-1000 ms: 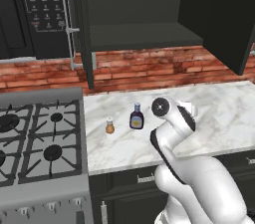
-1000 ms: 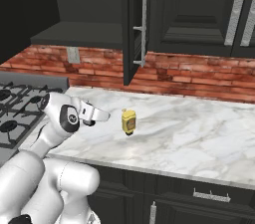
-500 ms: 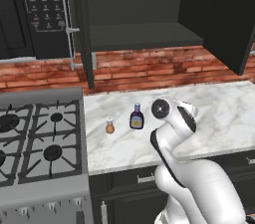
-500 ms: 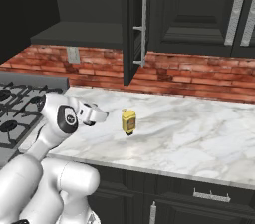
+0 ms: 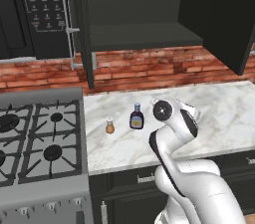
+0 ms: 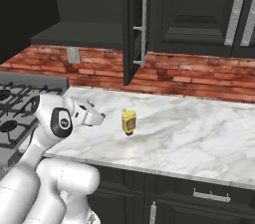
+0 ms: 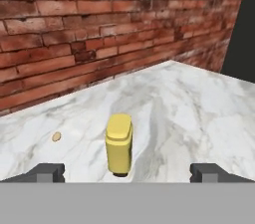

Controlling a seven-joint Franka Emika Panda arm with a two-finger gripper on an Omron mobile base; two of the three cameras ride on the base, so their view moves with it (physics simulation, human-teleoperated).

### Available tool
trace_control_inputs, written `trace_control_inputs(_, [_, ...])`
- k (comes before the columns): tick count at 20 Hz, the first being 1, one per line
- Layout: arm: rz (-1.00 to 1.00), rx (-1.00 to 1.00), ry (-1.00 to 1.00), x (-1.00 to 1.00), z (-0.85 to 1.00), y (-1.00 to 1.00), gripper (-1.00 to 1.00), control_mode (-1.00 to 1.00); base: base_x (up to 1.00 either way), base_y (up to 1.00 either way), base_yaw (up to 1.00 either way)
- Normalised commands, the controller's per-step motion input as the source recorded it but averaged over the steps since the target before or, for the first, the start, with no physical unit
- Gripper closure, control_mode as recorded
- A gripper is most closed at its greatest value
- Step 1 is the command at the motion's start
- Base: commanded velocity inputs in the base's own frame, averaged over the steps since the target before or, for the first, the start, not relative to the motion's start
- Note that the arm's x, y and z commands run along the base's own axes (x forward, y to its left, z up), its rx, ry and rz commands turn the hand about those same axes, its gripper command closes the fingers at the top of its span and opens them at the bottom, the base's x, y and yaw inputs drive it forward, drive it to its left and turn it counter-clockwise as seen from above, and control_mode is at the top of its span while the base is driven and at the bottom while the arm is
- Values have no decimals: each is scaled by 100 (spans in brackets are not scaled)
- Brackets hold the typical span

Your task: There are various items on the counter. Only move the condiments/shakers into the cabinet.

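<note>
While the pincer [image 7: 127,172] gapes wide, yellow squeeze bottle [image 7: 119,144] stands upside down — cabinet [image 5: 144,36] shelf bare.

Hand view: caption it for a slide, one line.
Open gripper lined up on the upside-down yellow squeeze bottle on the marble counter.

White arm folded low, tool [image 7: 127,173] level, jaws wide apart.
</note>
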Motion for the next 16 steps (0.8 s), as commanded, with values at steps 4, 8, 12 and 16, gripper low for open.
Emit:
trace_control_inputs(4, [0,0,3,1,-15,-2,-100,-100,0,0,0])
trace_control_inputs(8, [0,8,23,19,-5,-29,-100,-100,0,0,0])
trace_control_inputs(12, [0,17,19,21,0,-47,-100,-100,0,0,0])
trace_control_inputs(16, [2,13,6,5,0,-38,-100,-100,0,0,0])
